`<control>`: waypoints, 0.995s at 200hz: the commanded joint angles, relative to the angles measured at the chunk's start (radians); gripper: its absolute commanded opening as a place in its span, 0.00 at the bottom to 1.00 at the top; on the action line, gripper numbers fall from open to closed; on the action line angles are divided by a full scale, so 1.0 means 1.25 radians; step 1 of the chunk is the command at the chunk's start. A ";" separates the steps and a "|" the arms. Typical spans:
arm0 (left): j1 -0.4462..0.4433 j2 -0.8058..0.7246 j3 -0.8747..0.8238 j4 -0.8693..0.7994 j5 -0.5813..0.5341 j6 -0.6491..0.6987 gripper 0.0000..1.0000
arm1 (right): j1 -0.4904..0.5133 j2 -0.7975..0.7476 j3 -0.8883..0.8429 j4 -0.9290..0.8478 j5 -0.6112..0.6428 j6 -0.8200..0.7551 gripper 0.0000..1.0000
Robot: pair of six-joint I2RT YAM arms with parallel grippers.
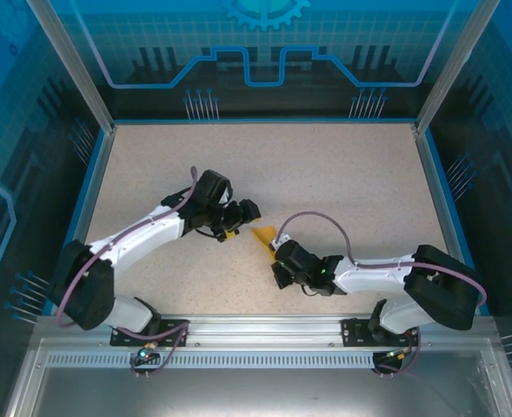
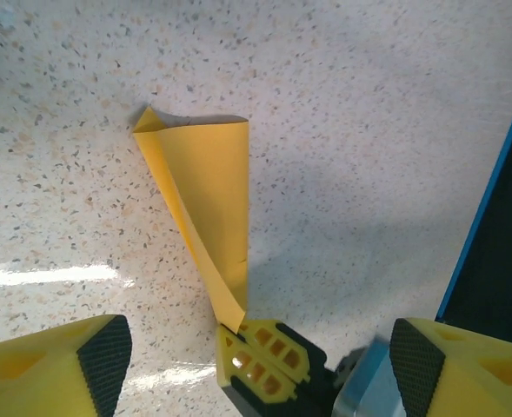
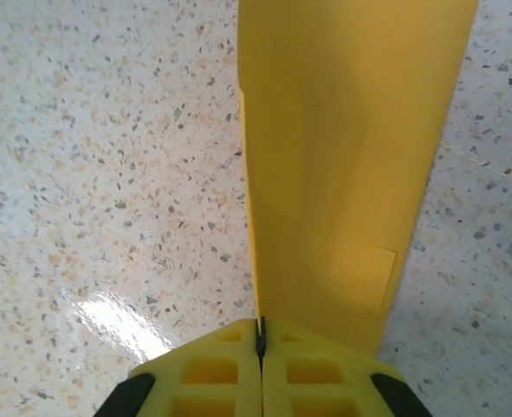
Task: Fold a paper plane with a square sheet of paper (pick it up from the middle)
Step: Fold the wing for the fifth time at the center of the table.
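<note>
The square sheet of paper stands folded into a slim, pointed orange-yellow paper plane (image 1: 262, 234) at mid-table. In the left wrist view the paper plane (image 2: 205, 187) tapers down to the right gripper's yellow fingers (image 2: 260, 360), which pinch its narrow end. My right gripper (image 3: 260, 337) is shut on the edge of the paper plane (image 3: 351, 148), and from above that right gripper (image 1: 279, 252) sits just below and right of the paper. My left gripper (image 2: 257, 347) stands wide open, one finger on each side, touching no paper. From above, the left gripper (image 1: 240, 222) is just left of the paper.
Speckled beige tabletop (image 1: 325, 174) lies all around, bounded by a blue rim (image 1: 434, 187) and an aluminium frame. The blue table edge (image 2: 490, 200) runs close by on the right in the left wrist view. Both arms meet near the table's middle.
</note>
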State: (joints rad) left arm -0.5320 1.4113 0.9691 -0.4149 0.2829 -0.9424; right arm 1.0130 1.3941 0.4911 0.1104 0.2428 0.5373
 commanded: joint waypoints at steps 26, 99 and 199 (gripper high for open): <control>0.001 -0.018 -0.050 0.009 -0.005 0.042 0.78 | -0.087 -0.035 -0.063 0.196 -0.215 0.060 0.06; 0.000 -0.007 -0.144 0.185 0.099 0.064 0.55 | -0.188 0.056 -0.060 0.291 -0.422 0.124 0.06; -0.022 0.060 -0.188 0.362 0.190 0.094 0.51 | -0.278 0.196 -0.117 0.530 -0.546 0.280 0.08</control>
State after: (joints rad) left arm -0.5438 1.4517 0.7357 -0.0425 0.4530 -0.8612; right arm 0.6971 1.6028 0.3702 0.6685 -0.3790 0.8272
